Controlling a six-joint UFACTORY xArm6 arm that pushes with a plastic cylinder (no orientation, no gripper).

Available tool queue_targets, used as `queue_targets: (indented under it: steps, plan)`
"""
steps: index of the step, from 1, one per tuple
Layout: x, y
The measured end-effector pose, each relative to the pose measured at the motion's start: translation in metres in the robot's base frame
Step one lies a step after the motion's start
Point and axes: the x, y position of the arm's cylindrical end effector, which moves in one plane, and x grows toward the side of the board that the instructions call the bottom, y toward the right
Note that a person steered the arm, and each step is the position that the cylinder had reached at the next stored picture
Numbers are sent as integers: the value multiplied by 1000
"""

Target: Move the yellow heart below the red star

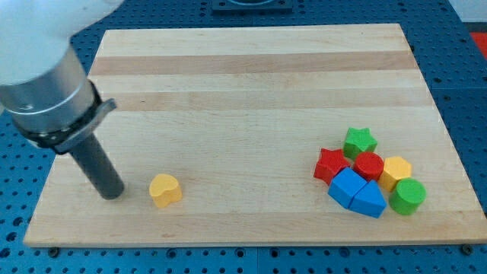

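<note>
Here my tip, the blunt lower end of a straight dark rod with no jaws to spread or press together, is resting on the pale wooden board just to the view's left of the small yellow heart-shaped block, near it but not touching. The glossy red star-shaped block is lying well apart toward the view's right, at the left edge of a tight cluster. So the heart is sitting between my tip and the star, and I am judging that a push toward the view's right is what the move is calling for, ending under the star. The space below the star is being crowded by a blue block and a blue wedge-like block. Touching neighbours are a green star, a red cylinder, a yellow hexagonal block and a green cylinder.
</note>
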Motion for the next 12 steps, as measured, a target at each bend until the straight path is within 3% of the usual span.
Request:
queue_targets:
  steps: [3,7,8,12]
  plan:
    - [11,0]
    - [-7,200]
    - [-7,219]
    - [8,212]
